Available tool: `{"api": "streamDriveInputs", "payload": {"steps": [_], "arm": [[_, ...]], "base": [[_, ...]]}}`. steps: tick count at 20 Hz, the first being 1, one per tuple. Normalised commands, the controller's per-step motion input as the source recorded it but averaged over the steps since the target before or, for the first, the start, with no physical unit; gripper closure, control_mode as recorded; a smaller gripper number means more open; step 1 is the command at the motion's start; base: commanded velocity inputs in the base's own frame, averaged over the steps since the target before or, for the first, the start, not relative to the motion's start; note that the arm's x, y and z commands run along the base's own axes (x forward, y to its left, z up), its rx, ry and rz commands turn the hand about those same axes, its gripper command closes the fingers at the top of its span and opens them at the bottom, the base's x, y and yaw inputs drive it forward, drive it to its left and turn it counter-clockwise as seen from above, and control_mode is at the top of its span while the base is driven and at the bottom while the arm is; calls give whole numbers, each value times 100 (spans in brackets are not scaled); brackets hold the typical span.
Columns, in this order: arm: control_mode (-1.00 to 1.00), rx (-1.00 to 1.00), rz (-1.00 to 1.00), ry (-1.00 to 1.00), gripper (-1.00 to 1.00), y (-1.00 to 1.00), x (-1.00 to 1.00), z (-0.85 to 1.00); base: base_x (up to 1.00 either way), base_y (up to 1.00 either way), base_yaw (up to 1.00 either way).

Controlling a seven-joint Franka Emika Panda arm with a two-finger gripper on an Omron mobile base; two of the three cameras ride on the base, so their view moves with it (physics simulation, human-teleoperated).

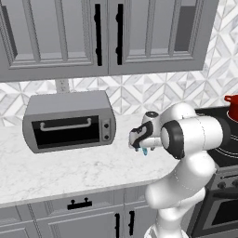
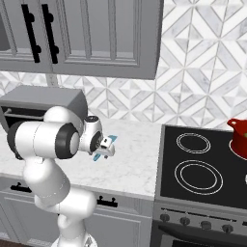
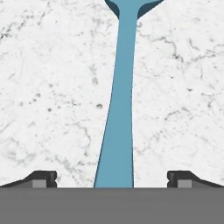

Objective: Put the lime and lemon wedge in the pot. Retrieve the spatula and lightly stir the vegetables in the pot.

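I see one spatula (image 3: 119, 109) lying on the marble surface (image 3: 52, 87). In the hand view its handle runs up between my two fingertips (image 3: 41, 178), which stand wide apart on either side of it and clear of it; the jaws are spread and pinch nothing. The blade is cut off at the top edge, so I get just its start.

In the left base view the gripper is plainly in view at the end of my arm; a bit of blue shows under it. From the right base view the gripper (image 2: 105, 148) hangs low over the surface, with blue slivers just beside it.

One pot (image 2: 240, 136) sits at the far right on the stove (image 2: 198, 169), cut off by the frame edge in both base views; I cannot see into it. It is well apart from the spatula.

One toaster oven (image 1: 69, 121) stands on the surface to the far left, partly hidden behind my arm in the right view. I count two whole burners, and part of a third shows under the pot.
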Motion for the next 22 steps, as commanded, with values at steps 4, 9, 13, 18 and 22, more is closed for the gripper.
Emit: {"api": "streamDriveInputs", "payload": {"steps": [4,9,13,18,22], "arm": [[-100,0,0,0,100,0,0,0],[-100,0,0,0,100,0,0,0],[-100,0,0,0,100,0,0,0],[-100,0,0,0,100,0,-1,-1],[-100,4,3,-1,100,-17,-32,29]], "base": [[0,0,0],[0,0,0],[0,0,0],[0,0,0],[0,0,0]]}}
